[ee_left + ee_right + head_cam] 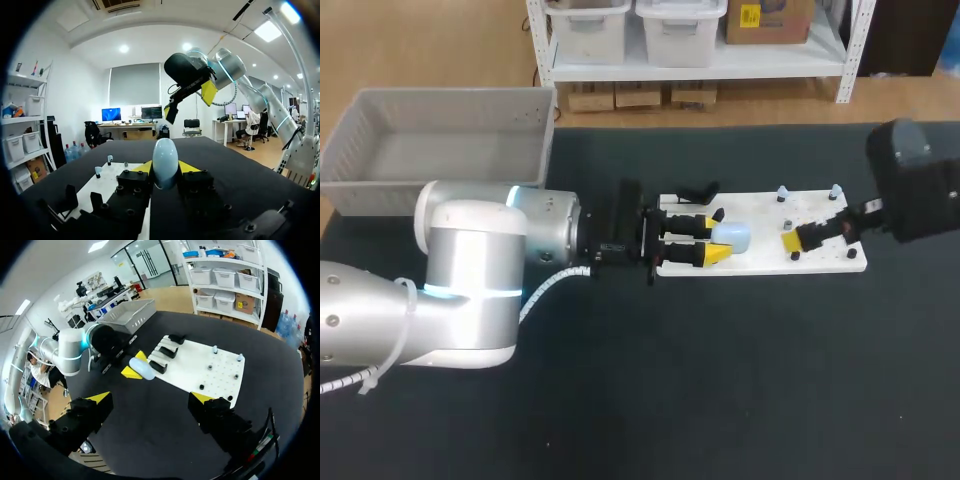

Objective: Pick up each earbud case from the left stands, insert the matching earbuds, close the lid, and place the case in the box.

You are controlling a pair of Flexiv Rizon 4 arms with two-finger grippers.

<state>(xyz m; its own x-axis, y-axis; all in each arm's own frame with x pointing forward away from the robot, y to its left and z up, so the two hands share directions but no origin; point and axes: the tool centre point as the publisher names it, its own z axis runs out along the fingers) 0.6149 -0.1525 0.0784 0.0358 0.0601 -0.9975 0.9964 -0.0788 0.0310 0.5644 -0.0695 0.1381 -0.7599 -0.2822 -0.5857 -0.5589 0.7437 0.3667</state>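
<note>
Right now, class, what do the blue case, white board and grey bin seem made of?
The case: likely smooth plastic, rounded with a soft sheen. The white board: perhaps matte plastic or painted panel, flat and even. The grey bin: moulded plastic, judging by its gridded walls.

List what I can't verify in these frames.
- Lid of the case, open or closed: too small in the head view. The left wrist view shows only its narrow end between the left pincer fingers.
- Pegs on the white board: head view, too small to tell whether any hold earbuds.
- Left stands: head view, partly covered by the left pincer.
</note>
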